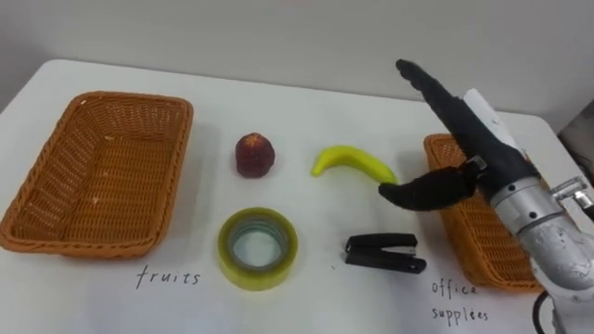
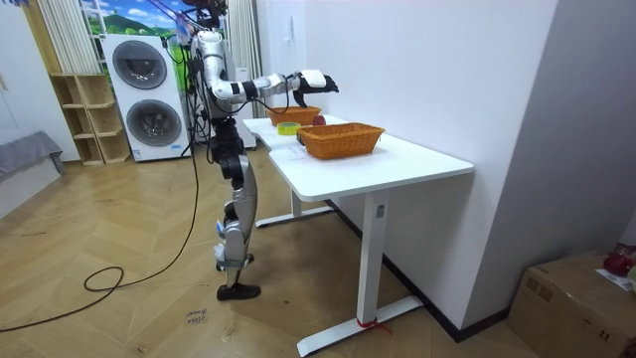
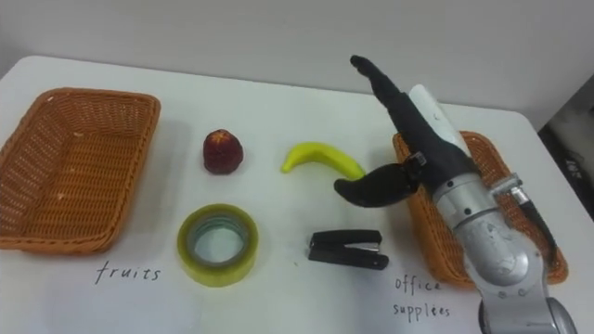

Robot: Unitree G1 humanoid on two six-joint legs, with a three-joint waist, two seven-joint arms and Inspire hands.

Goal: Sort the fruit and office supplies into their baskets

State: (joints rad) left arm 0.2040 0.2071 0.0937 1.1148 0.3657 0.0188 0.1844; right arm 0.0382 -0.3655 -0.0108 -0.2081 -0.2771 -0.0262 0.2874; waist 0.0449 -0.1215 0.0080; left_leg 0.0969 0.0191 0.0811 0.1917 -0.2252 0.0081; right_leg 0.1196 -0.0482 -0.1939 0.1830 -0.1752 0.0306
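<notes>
banana w/ r hand at its end, fingers straight, thumb spread wide.

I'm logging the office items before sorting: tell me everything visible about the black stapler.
The stapler is black and slightly glossy, plastic by its look, long and low, its arms slightly apart. It lies flat on the white table, lengthwise across the view, nearer than the banana, left of the office-supplies basket, right of the tape roll. Nothing touches it.

handwritten "fruits" on the table below the left basket; "office supplies" below the right basket.
</notes>
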